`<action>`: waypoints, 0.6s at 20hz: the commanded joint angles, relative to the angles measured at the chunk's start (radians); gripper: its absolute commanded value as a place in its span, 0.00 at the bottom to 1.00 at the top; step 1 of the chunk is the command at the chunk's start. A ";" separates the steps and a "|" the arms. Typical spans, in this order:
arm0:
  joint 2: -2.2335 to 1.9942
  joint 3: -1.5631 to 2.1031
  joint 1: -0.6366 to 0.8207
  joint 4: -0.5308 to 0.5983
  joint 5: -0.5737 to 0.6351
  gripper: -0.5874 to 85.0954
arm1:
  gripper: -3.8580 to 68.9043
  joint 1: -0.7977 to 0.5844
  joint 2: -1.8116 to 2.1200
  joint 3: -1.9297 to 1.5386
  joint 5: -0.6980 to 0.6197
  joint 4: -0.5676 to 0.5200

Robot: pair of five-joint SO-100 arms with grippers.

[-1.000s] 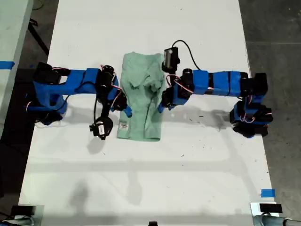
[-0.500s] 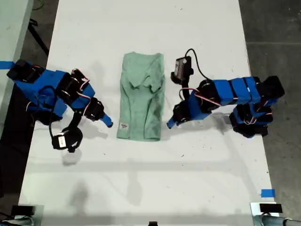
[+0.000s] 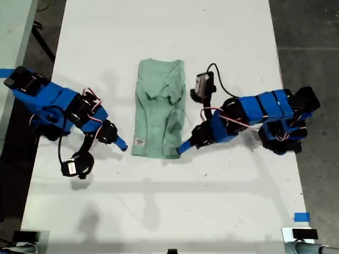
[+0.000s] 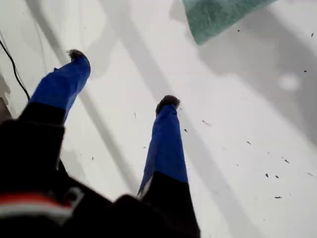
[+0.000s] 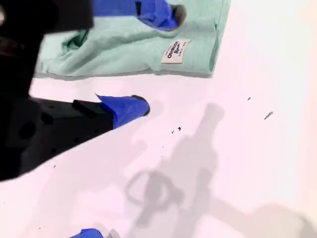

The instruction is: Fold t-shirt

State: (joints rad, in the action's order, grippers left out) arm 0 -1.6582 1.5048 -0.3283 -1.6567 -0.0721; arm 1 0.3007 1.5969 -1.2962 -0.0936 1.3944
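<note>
table point(image 3: 159, 211): white; carries both blue arms and the shirt
t-shirt point(image 3: 159, 114): pale mint green; lies flat mid-table as a long narrow strip between the two arms; rumpled towards its far end
my first gripper point(image 3: 183, 148): on the exterior view's right, at the shirt's near right corner; fingers point(image 4: 166, 144) spread wide, only bare table between them
my second gripper point(image 3: 121, 144): on the exterior view's left, just beside the shirt's near left corner; fingers point(image 5: 126, 108) spread wide, holding nothing
label point(image 5: 176, 51): white; on the shirt near that left corner
</note>
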 commanded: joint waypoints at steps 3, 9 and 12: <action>-0.058 0.150 0.041 0.233 0.011 0.35 | 0.49 -0.054 -0.083 0.008 -0.034 -0.095; 0.029 0.305 0.080 0.491 0.021 0.34 | 0.48 -0.094 -0.279 0.020 -0.086 -0.219; 0.161 0.287 0.089 0.568 0.029 0.35 | 0.47 -0.104 -0.376 0.034 -0.104 -0.265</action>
State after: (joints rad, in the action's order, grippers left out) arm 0 -1.5355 1.8132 -0.2592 -1.1520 -0.0522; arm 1 0.2117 1.2364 -1.2962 -0.1810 1.1766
